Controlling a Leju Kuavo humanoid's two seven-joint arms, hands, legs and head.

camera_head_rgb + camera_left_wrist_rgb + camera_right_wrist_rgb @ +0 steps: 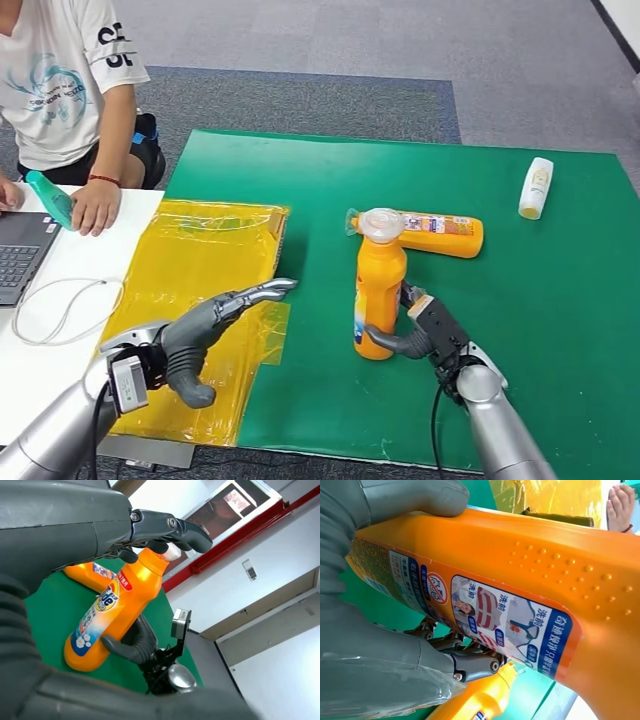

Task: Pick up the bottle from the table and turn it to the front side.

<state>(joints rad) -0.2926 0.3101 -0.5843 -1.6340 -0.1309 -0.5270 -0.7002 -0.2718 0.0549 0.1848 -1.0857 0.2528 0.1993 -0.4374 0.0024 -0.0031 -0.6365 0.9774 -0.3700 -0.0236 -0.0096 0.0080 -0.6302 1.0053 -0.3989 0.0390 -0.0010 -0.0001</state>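
While two orange bottles [380,283] show, right hand [426,328] grips one upright.

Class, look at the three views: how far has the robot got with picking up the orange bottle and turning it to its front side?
Done: the right robot hand grips the upright orange bottle. In hand: the bottle's base looks still on the green table; whether it is lifted yet cannot be told. Left: turning it. The instruction label faces the right wrist camera, the brand label the left wrist camera. The left robot hand hovers open over the yellow sheet.
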